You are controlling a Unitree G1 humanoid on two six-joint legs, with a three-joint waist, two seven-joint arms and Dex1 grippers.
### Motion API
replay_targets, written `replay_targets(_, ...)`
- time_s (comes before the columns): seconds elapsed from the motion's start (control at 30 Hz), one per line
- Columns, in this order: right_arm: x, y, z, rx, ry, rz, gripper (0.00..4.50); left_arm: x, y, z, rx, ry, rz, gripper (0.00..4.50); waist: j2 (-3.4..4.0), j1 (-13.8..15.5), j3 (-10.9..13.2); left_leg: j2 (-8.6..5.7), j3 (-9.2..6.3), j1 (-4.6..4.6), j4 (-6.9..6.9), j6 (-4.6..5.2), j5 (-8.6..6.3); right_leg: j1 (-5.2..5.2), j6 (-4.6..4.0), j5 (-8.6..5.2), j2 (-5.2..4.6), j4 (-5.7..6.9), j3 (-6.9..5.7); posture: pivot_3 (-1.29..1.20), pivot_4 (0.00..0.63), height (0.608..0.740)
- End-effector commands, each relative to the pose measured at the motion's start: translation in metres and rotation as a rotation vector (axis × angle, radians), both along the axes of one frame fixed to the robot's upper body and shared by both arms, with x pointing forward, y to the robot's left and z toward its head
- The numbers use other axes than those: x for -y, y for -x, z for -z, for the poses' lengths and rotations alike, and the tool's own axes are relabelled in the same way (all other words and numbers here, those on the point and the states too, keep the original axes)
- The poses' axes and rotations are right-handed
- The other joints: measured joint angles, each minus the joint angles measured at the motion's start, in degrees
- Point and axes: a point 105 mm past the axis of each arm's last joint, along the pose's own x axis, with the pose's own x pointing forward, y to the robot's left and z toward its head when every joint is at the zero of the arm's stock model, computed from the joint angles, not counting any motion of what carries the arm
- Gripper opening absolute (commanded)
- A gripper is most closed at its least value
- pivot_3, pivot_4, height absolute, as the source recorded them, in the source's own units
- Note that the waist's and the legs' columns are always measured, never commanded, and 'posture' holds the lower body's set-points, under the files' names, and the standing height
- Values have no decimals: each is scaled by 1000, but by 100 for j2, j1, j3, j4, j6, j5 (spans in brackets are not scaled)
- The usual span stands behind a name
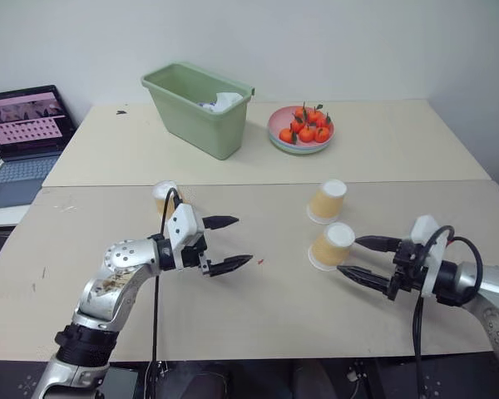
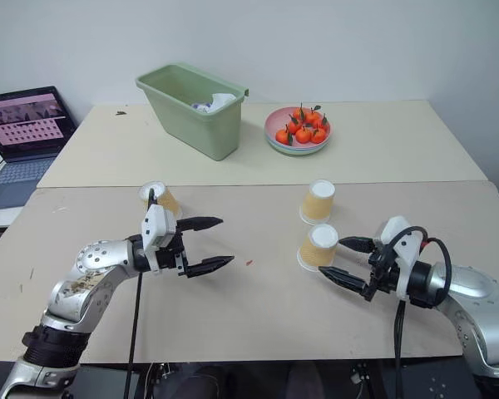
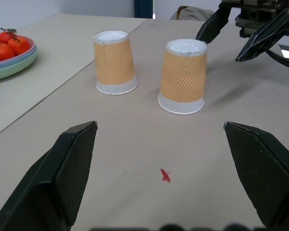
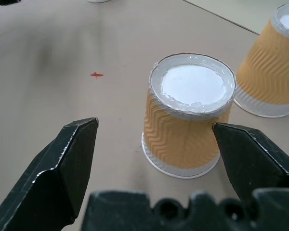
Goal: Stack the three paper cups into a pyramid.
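Three paper cups stand upside down on the table, white bases up. The near cup (image 1: 331, 246) and the far cup (image 1: 327, 201) stand close together right of centre. A third cup (image 1: 164, 196) stands at the left, partly hidden behind my left wrist. My right gripper (image 1: 351, 256) is open, pointing at the near cup (image 4: 189, 115), its fingertips just short of the cup's sides; I cannot tell if they touch. My left gripper (image 1: 241, 241) is open and empty, pointing right across the table toward both cups (image 3: 183, 76).
A green bin (image 1: 201, 108) with crumpled paper and a pink plate of oranges (image 1: 301, 129) stand on the far table. A laptop (image 1: 25, 137) sits at far left. A small red mark (image 1: 260, 261) lies between the grippers. A seam joins the two tables.
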Motion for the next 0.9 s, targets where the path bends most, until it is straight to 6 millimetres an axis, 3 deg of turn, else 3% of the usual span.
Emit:
replay_targets(0.03, -4, -9, -9, 66, 8, -21, 4448, 2, 1, -10, 26, 21, 8, 4500, 0, -1, 0, 0, 0, 0, 0, 0, 0, 0, 0, 0, 0, 0, 0, 0, 150, 727)
replay_targets(0.2, -10, -28, -14, 102, -4, -43, 4448, 1, 5, -12, 19, 34, -12, 4500, -3, -36, 2, 2, 2, 2, 2, -1, 1, 0, 1, 0, 4, 0, 3, 0, 150, 727)
replay_targets(0.4, -26, -36, -12, 105, -22, -109, 4448, -9, 8, -12, 11, 48, -80, 4500, -3, -54, 2, 3, 1, 1, 1, -3, 2, -3, -3, 2, 6, 2, 3, 0, 150, 727)
replay_targets(0.6, -34, -36, -11, 83, -47, -167, 2792, -21, 11, -11, 4, 48, -148, 4500, -3, -52, 2, 2, 1, 0, 1, -3, 1, -9, -3, 2, 5, 1, 4, 0, 150, 727)
replay_targets(0.67, -41, -44, -17, 90, -69, -167, 2684, -27, 12, -10, 3, 47, -184, 4500, -3, -65, 2, 2, 1, 0, 2, -3, 1, -9, -4, 3, 6, 2, 4, 0, 150, 727)
replay_targets(0.73, -67, -46, -26, 84, -148, -240, 2684, -34, 13, -10, 1, 52, -227, 4500, -3, -118, 2, 3, 3, 1, 1, -4, 2, -10, -9, 6, 6, 2, 6, 0, 150, 727)
replay_targets(0.9, -144, -21, -25, 15, -233, -545, 2684, -56, 13, -9, 7, 61, -352, 4500, -3, -159, 2, 41, 2, 6, -2, -10, 3, -16, -27, 15, 47, 5, 7, 0, 150, 727)
